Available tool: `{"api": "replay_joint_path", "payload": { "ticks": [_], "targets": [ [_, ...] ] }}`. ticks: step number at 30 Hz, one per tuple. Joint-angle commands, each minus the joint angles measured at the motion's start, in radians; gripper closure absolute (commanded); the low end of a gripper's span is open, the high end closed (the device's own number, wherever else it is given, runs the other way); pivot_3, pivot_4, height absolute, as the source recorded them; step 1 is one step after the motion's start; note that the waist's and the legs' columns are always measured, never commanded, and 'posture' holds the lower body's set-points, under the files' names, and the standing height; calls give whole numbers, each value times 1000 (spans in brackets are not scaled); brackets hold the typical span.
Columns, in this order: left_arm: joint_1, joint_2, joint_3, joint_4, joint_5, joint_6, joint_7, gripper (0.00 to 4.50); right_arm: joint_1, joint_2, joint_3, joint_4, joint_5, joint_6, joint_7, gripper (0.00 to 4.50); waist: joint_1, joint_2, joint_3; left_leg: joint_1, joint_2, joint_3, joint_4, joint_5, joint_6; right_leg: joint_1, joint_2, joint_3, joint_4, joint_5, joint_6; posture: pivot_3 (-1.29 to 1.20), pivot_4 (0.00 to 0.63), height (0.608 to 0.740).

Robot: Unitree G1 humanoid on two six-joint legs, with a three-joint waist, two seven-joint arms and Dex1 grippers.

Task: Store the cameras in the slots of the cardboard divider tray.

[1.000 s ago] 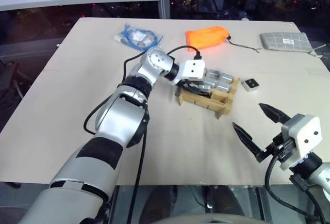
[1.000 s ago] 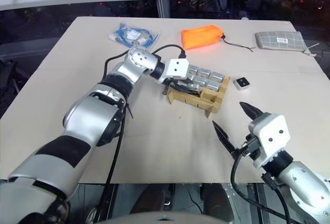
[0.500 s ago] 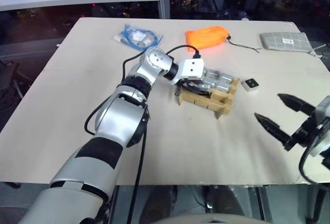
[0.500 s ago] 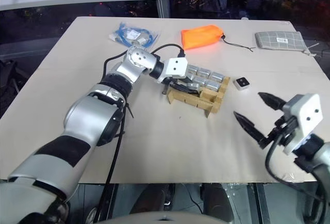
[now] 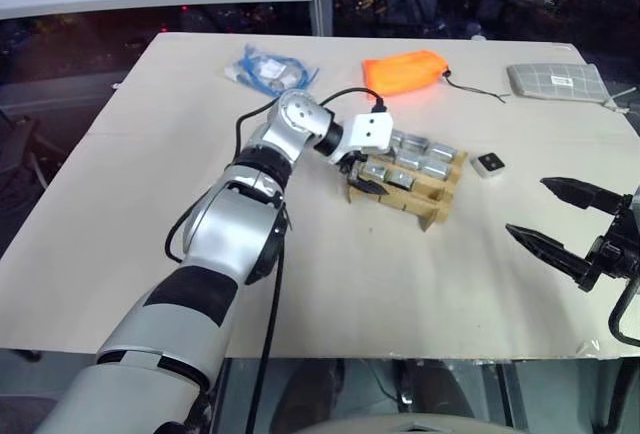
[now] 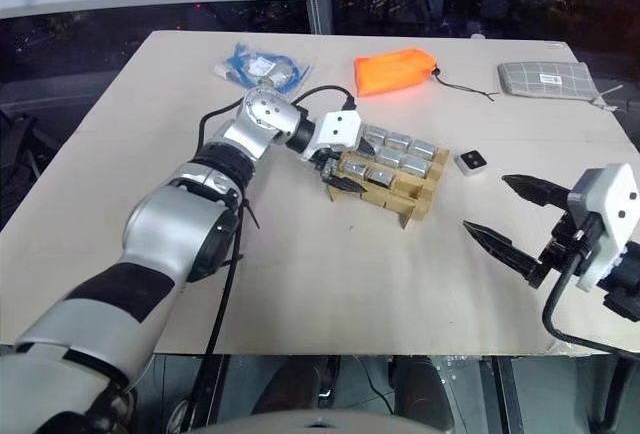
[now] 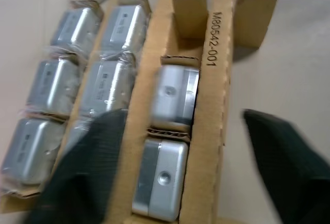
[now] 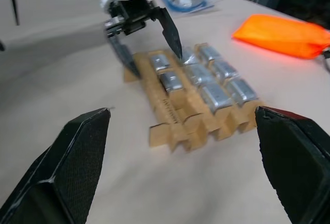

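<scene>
The cardboard divider tray (image 5: 430, 210) lies mid-table with several silver cameras (image 5: 413, 148) sitting in its slots. My left gripper (image 5: 366, 180) is open over the tray's left end. Its fingers (image 8: 169, 28) straddle the front row, where two cameras (image 7: 172, 94) sit side by side. One end slot (image 7: 192, 12) of that row is empty. A loose camera (image 5: 487, 163), white-rimmed with a black centre, lies on the table just right of the tray. My right gripper (image 5: 527, 207) hovers open and empty to the right, pointing towards the tray (image 8: 170, 131).
At the table's far side lie an orange fabric bag (image 5: 403, 69), a grey grid-patterned pouch (image 5: 553, 78) at the right corner, and a bag of blue cable (image 5: 265, 71) to the left. Bare table stretches in front of the tray.
My left gripper has opened, letting go of a camera now sitting in the tray's front row. My right gripper has swung out to the right and risen a little.
</scene>
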Motion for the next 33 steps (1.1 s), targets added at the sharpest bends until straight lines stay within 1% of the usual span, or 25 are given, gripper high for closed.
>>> {"api": "replay_joint_path", "payload": {
  "ticks": [1, 4, 7, 8, 10, 12, 13, 15, 16, 17, 20, 22, 25, 29, 33],
  "targets": [
    [-52, 3, 72, -19, -63, 7, -20, 78, -52, 11, 36, -6, -69, 4, -49, 0, 0, 0, 0, 0, 0, 0, 0, 0, 0, 0, 0, 0, 0, 0, 0, 0, 150, 740],
    [-55, 9, 146, -41, -139, 50, -74, 78, -135, 14, 140, 49, -238, 20, -165, 0, -2, 0, 0, 0, 0, 0, 0, 0, 0, 0, 0, 0, 0, 0, 0, 0, 150, 740],
    [-40, 13, 224, -96, -244, 131, -165, 78, -225, 36, 231, 122, -328, 57, -241, 0, -4, 0, 0, 0, 0, 0, 1, 0, 0, 0, 0, 0, 0, 0, 0, 0, 150, 740],
    [-27, 17, 241, -127, -274, 164, -190, 78, -256, 45, 260, 150, -355, 68, -258, 0, -3, 0, 0, 0, 0, 0, 1, 0, 0, 0, 0, 0, 0, 0, 0, 0, 150, 740],
    [37, 27, 269, -260, -343, 284, -215, 78, -330, 62, 330, 234, -423, 81, -284, 0, -5, 0, 0, 0, 0, 0, 1, 0, 0, -1, 0, 0, 1, 0, 0, 0, 150, 740],
    [214, 51, 269, -587, -420, 487, -183, 78, -432, 98, 393, 349, -472, 108, -310, 0, -12, 3, -1, 1, 0, 1, 0, 0, 0, -1, 0, 1, 2, 0, 0, 0, 150, 740],
    [337, 70, 269, -807, -471, 623, -140, 78, -492, 130, 415, 413, -477, 120, -312, 0, -22, 4, -2, 2, 1, 2, 0, 0, 0, -1, 0, 3, 3, 0, 0, 0, 150, 740],
    [529, 94, 275, -1150, -553, 844, -33, 78, -580, 178, 438, 520, -485, 130, -302, 0, -38, 5, -2, 2, 1, 4, -1, 1, -1, -2, -1, 6, 5, 0, -1, 0, 150, 740],
    [607, 103, 283, -1279, -583, 927, 27, 78, -614, 192, 454, 568, -502, 122, -290, 0, -40, 5, -2, 2, 2, 5, -1, 1, -1, -5, 0, 9, 6, 0, -1, 0, 150, 740],
    [655, 110, 288, -1363, -605, 985, 76, 78, -635, 199, 463, 600, -517, 116, -279, 0, -33, 5, -2, 0, 2, 6, -1, 1, -2, -7, 0, 11, 8, 0, -1, 0, 150, 740],
    [776, 129, 304, -1556, -659, 1105, 198, 78, -693, 217, 493, 703, -559, 83, -237, 0, -16, 4, -2, 0, 2, 5, 0, 1, -1, -8, 0, 12, 11, 0, -1, 0, 150, 740],
    [873, 141, 337, -1674, -697, 1164, 283, 78, -749, 247, 513, 787, -571, 60, -199, 0, -9, 5, -2, 2, 1, 7, 0, 0, -1, -6, -1, 12, 11, 0, -1, 0, 150, 740],
    [992, 162, 380, -1792, -735, 1200, 372, 78, -840, 295, 547, 901, -602, 32, -161, 0, -8, 5, -2, 6, 1, 10, 0, 0, 0, -4, -1, 14, 11, 0, -1, 0, 150, 740],
    [1087, 186, 404, -1881, -778, 1205, 454, 78, -930, 335, 579, 1054, -665, -25, -133, 0, -2, 5, -2, 7, 2, 11, 0, 0, -1, -4, 1, 14, 13, 0, -1, 0, 150, 740],
    [1194, 230, 441, -1947, -815, 1170, 476, 78, -1008, 369, 597, 1223, -721, -97, -111, 0, -4, 5, -2, 8, 1, 12, 0, 0, -1, -4, 0, 15, 12, 1, -1, 0, 150, 740]
  ]
}}
